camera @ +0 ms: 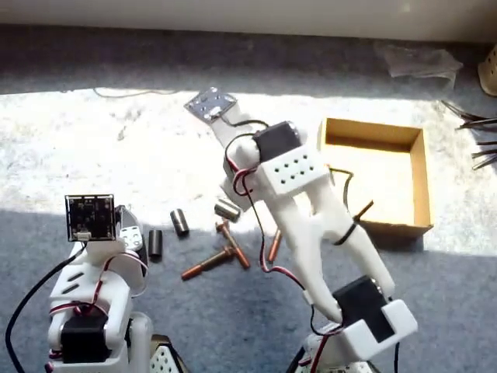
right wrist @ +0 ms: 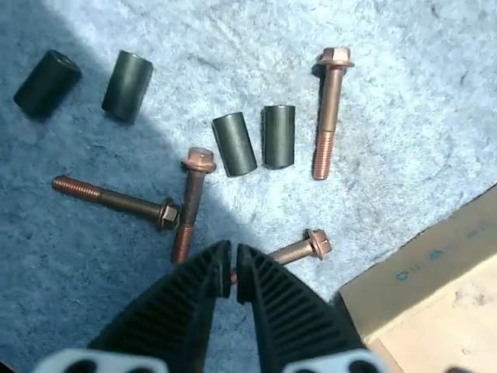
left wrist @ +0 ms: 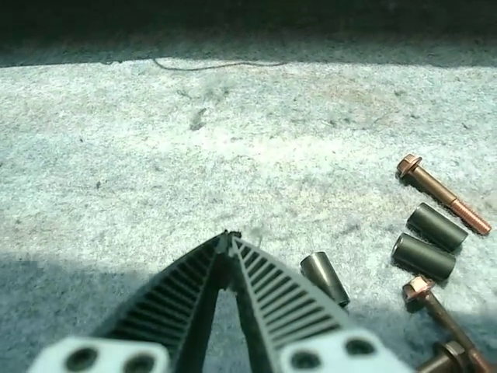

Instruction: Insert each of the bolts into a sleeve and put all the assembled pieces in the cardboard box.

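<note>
While nothing is assembled yet, the high view has bolts (camera: 208, 265) and sleeves (camera: 180, 222) loose beside the cardboard box (camera: 422, 179). Left wrist view: left gripper (left wrist: 227, 237) pressed together, empty, a sleeve (left wrist: 324, 278) just beside its tips. Right wrist view: right gripper (right wrist: 232, 250) nearly together over the threaded end of a bolt (right wrist: 293, 250), probably lining up a grasp.

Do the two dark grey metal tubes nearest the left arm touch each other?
Apart. The right wrist view shows a strip of carpet between the darkest grey metal sleeve and the neighbouring grey metal sleeve.
</note>
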